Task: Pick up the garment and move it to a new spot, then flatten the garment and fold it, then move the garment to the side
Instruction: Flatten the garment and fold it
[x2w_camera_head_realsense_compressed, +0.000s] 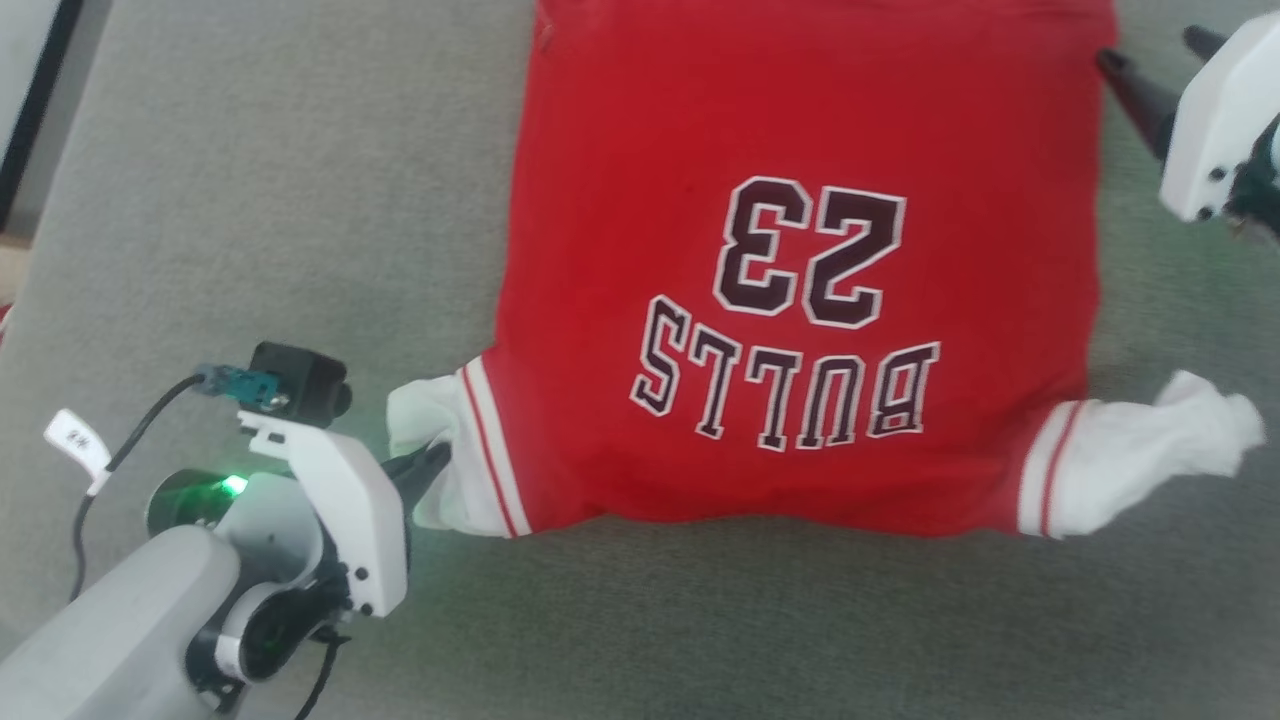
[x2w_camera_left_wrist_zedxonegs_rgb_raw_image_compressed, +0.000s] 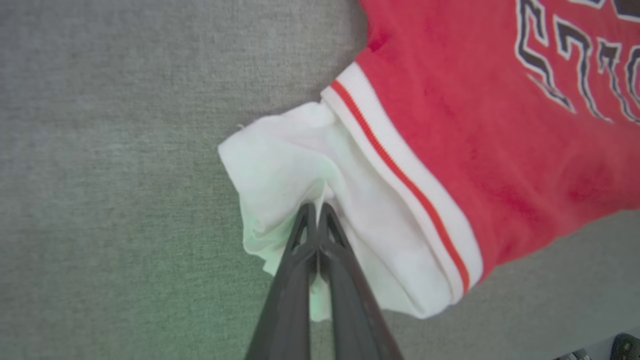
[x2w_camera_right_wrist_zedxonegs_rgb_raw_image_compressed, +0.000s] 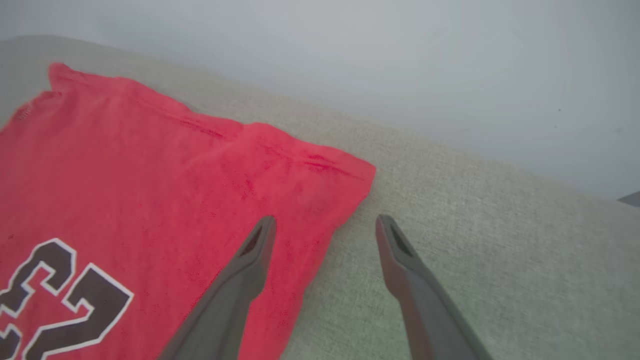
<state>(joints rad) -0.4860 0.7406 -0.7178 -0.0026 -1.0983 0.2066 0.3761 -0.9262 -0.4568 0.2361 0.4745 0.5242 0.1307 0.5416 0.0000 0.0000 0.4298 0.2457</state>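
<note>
Bright, even light; green glow low-left; slight blur thru-out.

red garment (x2w_camera_head_realsense_compressed: 800, 250) with white sleeves, flat and print-up on grey surface

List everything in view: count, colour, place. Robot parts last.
garment: one, red with white sleeves and dark "BULLS 23" lettering, spread on the surface, sleeves nearest the robot.
surface: one, grey fabric, under the garment.
wall: one, pale grey, beyond the surface.
left gripper: one, dark fingers, shut on the garment's white sleeve on the robot's left.
right gripper: one, dark fingers, open, at the garment's far right corner.
</note>
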